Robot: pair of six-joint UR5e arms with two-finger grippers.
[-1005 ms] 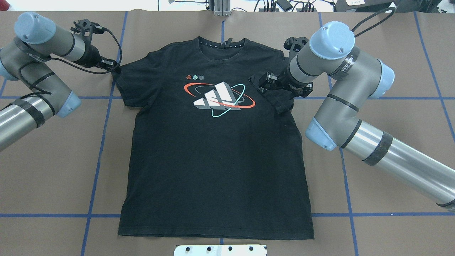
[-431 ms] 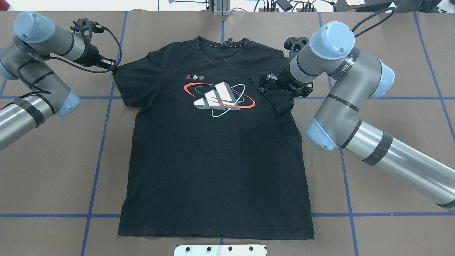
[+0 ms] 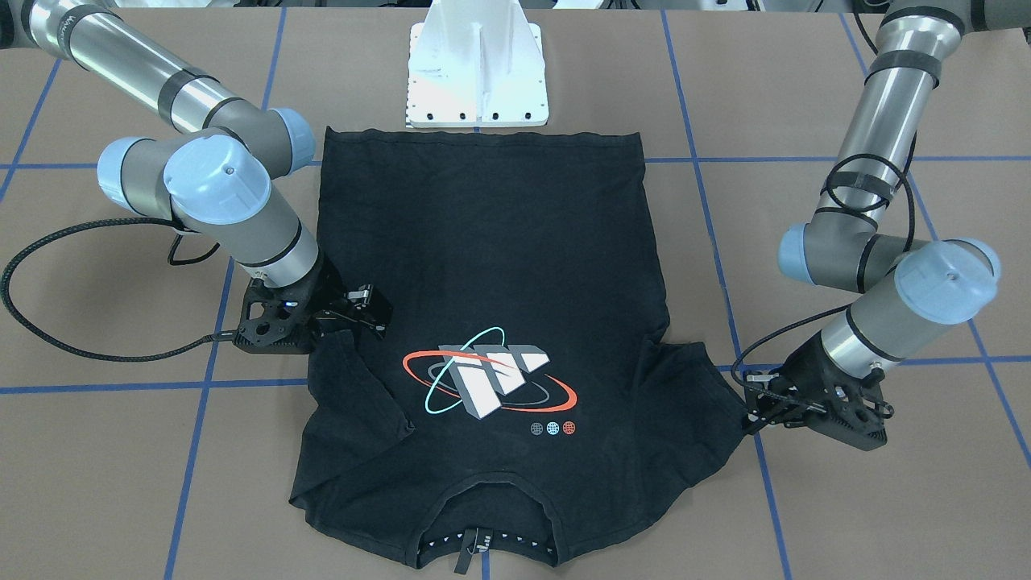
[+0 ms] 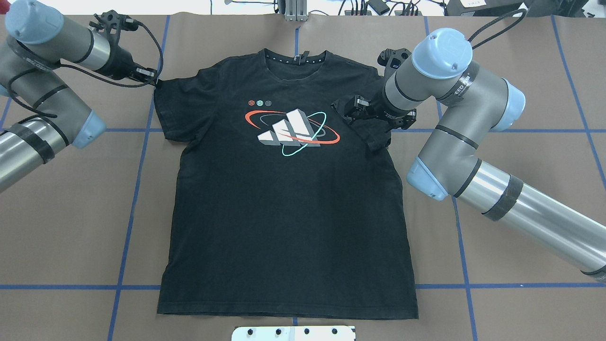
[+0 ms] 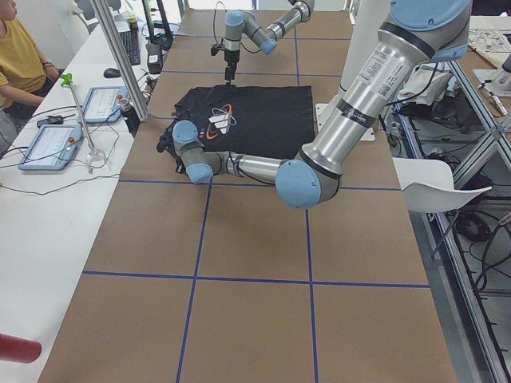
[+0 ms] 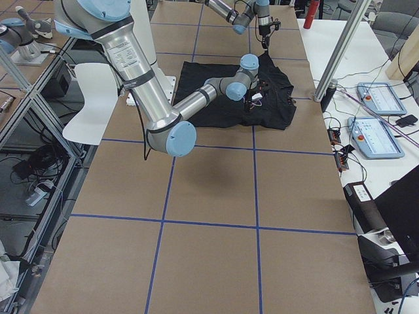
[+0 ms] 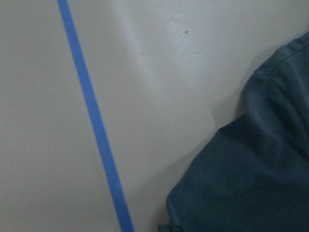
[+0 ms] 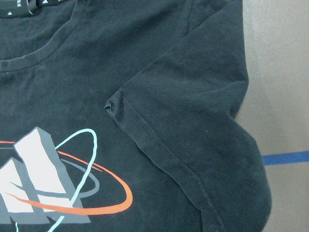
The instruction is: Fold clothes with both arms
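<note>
- Brown desk (image 4: 521, 227) with a blue tape grid (image 4: 71, 286); the black T-shirt (image 4: 284, 213) lies flat at centre, graphic up.
- Left gripper (image 4: 151, 80): jaws pinching the sleeve tip at the shirt's outer edge.
- Right gripper (image 4: 348, 113): jaws spread over the folded-in sleeve.
- Desk surface extends well beyond the hem and both sides.

Bright, even light fell from above, leaving faint shadows on the table (image 4: 71, 227). The left wrist view looked washed-out and blurred; others were sharp.

Brown table (image 4: 57, 227) with blue tape grid (image 4: 71, 286), black T-shirt (image 4: 284, 213) flat across it, white base plate (image 4: 293, 333) beside hem.
</note>
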